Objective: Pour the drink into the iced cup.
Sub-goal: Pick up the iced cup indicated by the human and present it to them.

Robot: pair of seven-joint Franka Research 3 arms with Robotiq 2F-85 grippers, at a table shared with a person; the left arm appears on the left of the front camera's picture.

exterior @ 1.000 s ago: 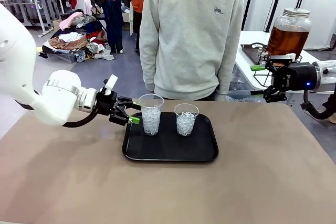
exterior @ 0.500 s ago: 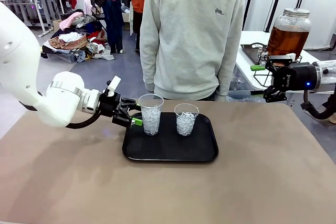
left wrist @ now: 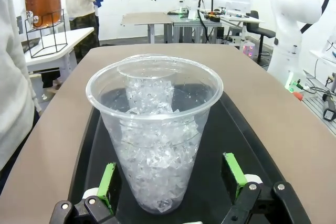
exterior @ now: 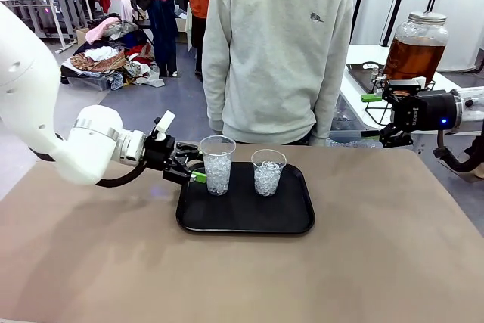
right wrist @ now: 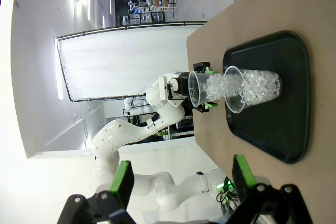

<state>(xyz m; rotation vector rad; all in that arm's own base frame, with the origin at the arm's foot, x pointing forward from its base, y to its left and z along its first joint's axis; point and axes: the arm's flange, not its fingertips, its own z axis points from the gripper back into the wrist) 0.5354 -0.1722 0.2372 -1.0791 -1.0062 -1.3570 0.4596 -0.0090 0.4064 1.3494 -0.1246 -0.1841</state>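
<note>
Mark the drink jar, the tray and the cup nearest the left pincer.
Jar (exterior: 414, 57), front view, on the amber drink behind the glass.
Tray (exterior: 249, 215), front view, on its bare floor near the front edge.
Cup (exterior: 218, 170), front view, on its ice-filled side wall.

A black tray (exterior: 249, 218) sits on the tan table (exterior: 378, 262), with seemingly heaped clothes (exterior: 102, 58) beyond.

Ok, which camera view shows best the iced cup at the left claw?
The left wrist view: the cup fills the middle, ice clear, between the open left claw's green pads. The front view shows it small, side-on; the right wrist view shows it far off, sideways, overlapping the second cup.
</note>
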